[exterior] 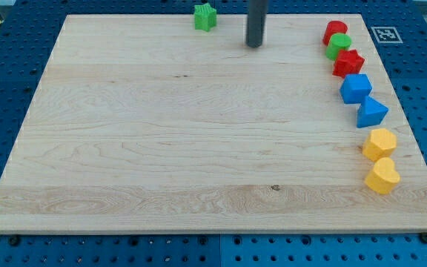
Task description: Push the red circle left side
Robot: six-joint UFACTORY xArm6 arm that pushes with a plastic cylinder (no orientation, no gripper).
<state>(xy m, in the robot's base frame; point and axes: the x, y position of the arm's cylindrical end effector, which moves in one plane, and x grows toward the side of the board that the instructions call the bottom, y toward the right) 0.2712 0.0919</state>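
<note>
The red circle (335, 32) sits at the view's top right, at the head of a column of blocks along the board's right edge. It touches a green circle (339, 46) just below it. My tip (254, 44) is at the view's top centre, well left of the red circle and apart from every block. A green star (205, 16) lies left of my tip near the board's top edge.
Below the green circle, down the right edge, come a red star (349, 63), a blue block (356, 88), a blue triangle (371, 113), a yellow hexagon (380, 143) and a yellow heart (382, 176). The wooden board (161, 148) lies on a blue pegboard.
</note>
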